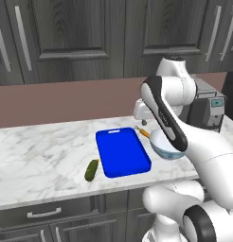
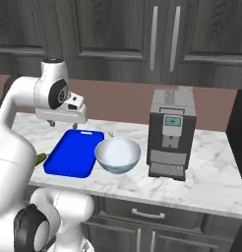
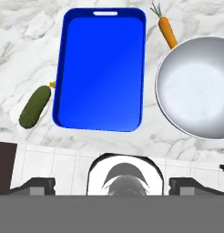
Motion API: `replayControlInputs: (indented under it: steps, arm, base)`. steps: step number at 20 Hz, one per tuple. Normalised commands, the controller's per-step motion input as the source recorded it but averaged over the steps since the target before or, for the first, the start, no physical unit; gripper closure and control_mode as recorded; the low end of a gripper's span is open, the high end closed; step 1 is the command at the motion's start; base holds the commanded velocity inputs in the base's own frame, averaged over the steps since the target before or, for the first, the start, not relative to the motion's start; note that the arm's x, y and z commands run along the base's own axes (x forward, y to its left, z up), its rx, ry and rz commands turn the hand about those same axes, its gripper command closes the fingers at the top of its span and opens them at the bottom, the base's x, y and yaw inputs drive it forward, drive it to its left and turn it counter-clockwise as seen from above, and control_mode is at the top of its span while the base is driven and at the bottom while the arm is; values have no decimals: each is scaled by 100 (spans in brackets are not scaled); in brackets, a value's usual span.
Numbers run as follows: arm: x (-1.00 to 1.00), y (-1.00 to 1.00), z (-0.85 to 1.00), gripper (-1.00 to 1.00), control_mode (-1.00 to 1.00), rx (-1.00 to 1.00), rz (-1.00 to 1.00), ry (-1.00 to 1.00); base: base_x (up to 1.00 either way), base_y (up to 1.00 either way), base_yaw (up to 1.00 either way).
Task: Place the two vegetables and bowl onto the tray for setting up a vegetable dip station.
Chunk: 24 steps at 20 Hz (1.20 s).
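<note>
Hovering over the flat bright blue tray (image 3: 100, 68), gripper (image 1: 142, 122) state unclear, we are off to one side of the stubby green cucumber (image 3: 34, 107).

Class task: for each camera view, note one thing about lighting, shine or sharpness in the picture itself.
Hand view: a pale sheen streaks the tray, and the bowl shades towards its rim. Left base view: the carrot is small and soft-edged. Right base view: the bowl's inside looks brighter in the middle.
</note>
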Motion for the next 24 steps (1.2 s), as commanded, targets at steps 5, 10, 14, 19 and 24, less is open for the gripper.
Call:
replayControlInputs:
  steps: [5, 10, 14, 19, 24]
  arm:
    - [-34, -1, -14, -100, -100, -12, 0, 0]
    - [-34, -9, -16, -100, -100, -16, 0, 0]
    - [-23, -23, -18, -100, -100, -4, 2, 0]
    - [-18, -26, -19, -100, -100, 0, 18, -6]
    - [-5, -24, -16, -100, -100, 0, 20, -11]
  base:
    - [0, 0, 0]
    - [0, 0, 0]
    - [0, 0, 0]
    - [0, 0, 0]
    - [0, 0, 0]
